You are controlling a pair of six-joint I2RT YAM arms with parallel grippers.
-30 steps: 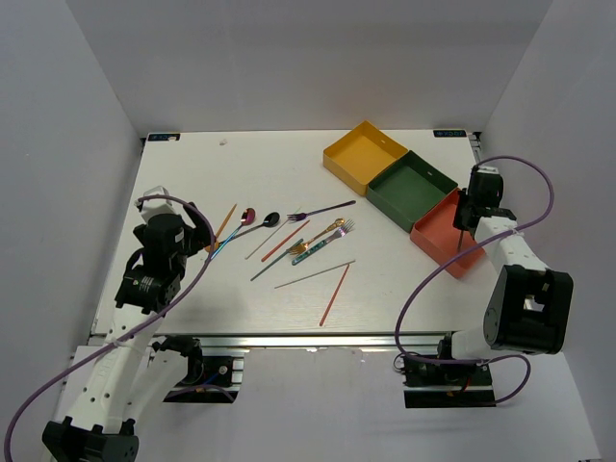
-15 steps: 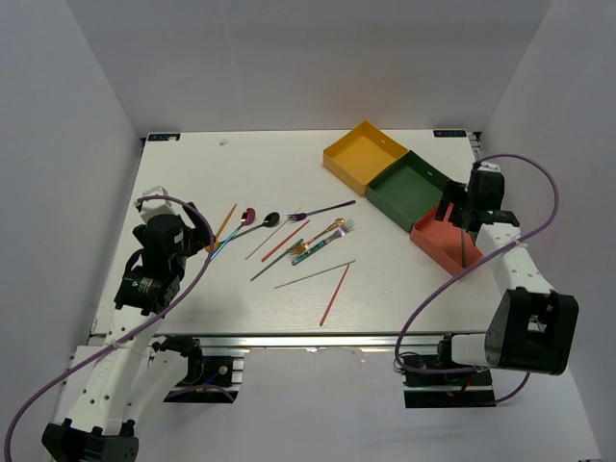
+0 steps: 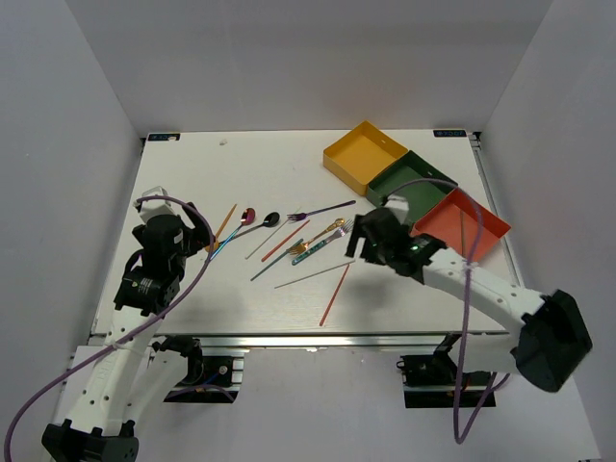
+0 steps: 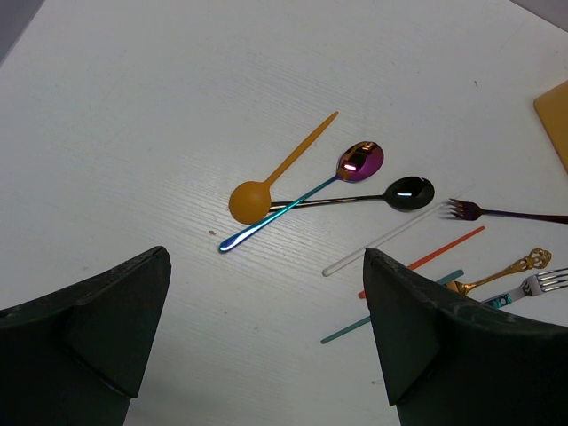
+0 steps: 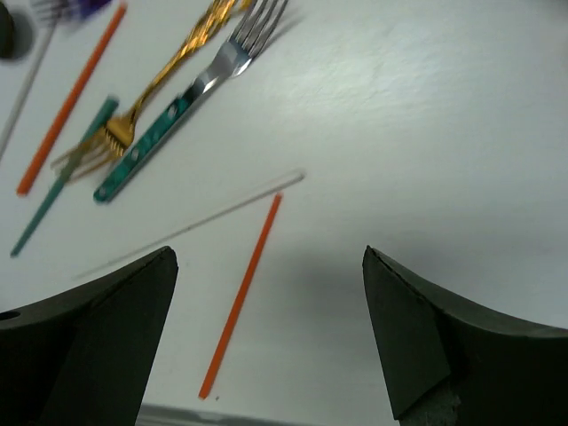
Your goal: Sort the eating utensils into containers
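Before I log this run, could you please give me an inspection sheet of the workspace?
Surface: white table, metal rail along its near edge.
Job's things: yellow tray, dark green tray, red-orange tray in a row at far right; utensils loose mid-table, including orange spoon, dark spoon, gold fork, orange-red chopstick.
Clutter: nothing seen.
Grippers: left gripper and right gripper open, holding nothing.
Cables: purple left cable loops over its arm; purple right cable arcs above the trays.
Surroundings: plain white walls on three sides.
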